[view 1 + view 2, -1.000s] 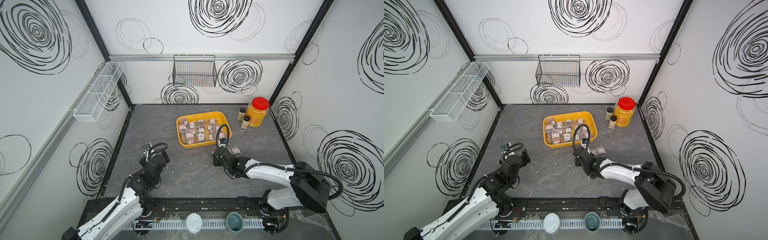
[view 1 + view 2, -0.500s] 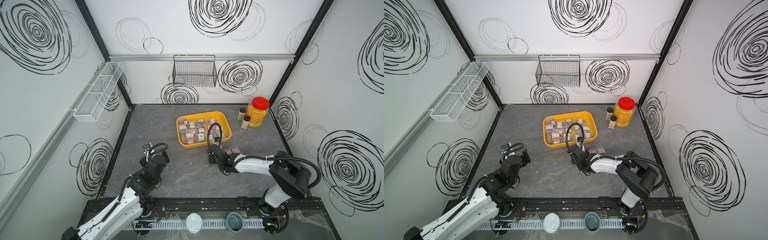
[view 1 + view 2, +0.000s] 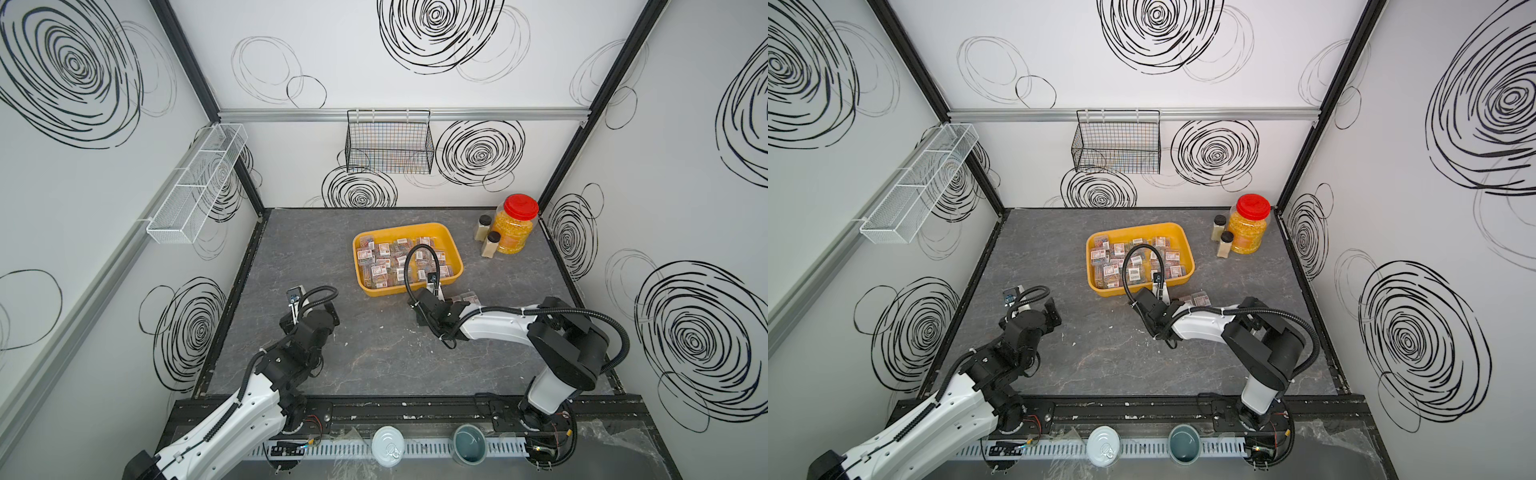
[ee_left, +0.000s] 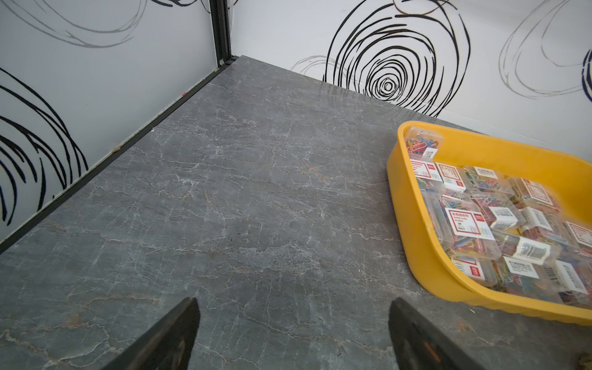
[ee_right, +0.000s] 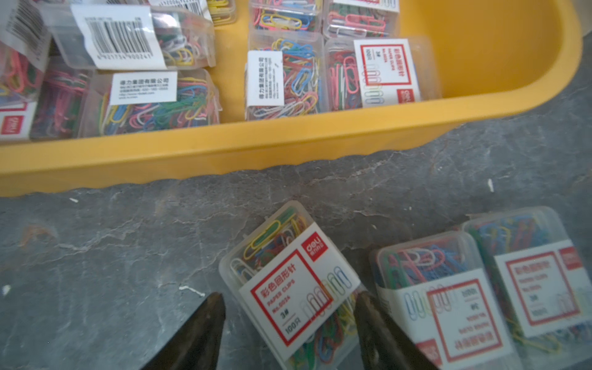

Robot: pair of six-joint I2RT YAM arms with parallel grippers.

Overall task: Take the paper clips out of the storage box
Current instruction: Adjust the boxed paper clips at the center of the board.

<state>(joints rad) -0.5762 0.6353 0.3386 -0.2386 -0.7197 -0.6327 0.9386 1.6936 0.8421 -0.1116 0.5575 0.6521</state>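
Right end effector (image 5: 288, 298) is released, fingers parted either side of 1 case of paper clips (image 5: 282, 256) lying flat on the desk (image 5: 112, 240). Another case (image 5: 439, 288) and a 3rd case (image 5: 528, 272) lie just beside it. The storage box (image 5: 256, 150), ahead of the fingertips, holds many more. Left end effector (image 4: 293, 307) hangs released, spread wide, above the desk.

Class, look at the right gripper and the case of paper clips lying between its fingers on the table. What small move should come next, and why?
Probably lift the right gripper straight up, clear of the case. That case lies flat on the table outside the storage box, the jaws stand apart around it, and many more cases lie in the box waiting to be fetched.
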